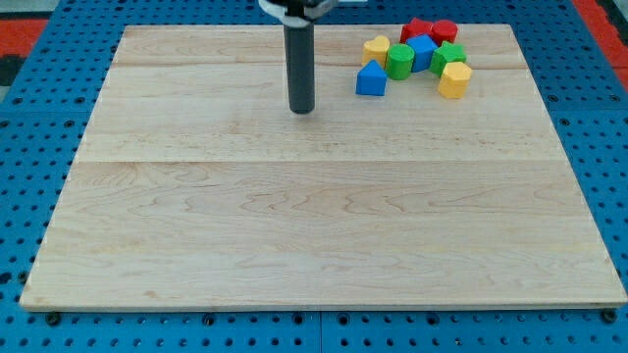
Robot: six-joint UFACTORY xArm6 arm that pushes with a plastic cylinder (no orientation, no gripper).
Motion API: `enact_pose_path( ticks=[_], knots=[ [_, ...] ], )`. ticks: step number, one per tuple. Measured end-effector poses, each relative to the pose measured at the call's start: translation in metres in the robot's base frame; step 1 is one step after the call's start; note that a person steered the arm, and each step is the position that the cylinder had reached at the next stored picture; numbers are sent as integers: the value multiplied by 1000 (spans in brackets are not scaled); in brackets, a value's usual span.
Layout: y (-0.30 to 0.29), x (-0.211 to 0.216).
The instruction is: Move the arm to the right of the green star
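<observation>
Left of the half-hidden green star (449, 55), my tip (301, 110); no jaws.

Pale wooden board (294, 226) with fine grain and a smooth matt face, dark rod (300, 59) with a slight sheen, blue perforated base (29, 147) looking like painted metal, small coloured blocks (417, 57) smooth and matt

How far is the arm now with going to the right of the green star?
Done: nothing that shows; the blocks sit bunched near the view's top right. In hand: my tip rests on the board, apart from every block, on the view's left of the blue block. Left: the whole way past the cluster to the bare spot on the view's right of the green star.
</observation>
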State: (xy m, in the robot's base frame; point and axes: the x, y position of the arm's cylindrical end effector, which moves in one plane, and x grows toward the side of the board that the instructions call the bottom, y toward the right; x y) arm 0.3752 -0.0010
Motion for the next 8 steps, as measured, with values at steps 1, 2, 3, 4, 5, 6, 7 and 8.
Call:
enact_pose_path(
  ticks=[1, 2, 3, 4, 5, 6, 7, 8],
  knots=[
    [102, 39],
    [182, 37],
    [231, 31],
    [286, 31],
    [299, 21],
    [320, -10],
    [328, -38],
    [333, -43]
  ],
)
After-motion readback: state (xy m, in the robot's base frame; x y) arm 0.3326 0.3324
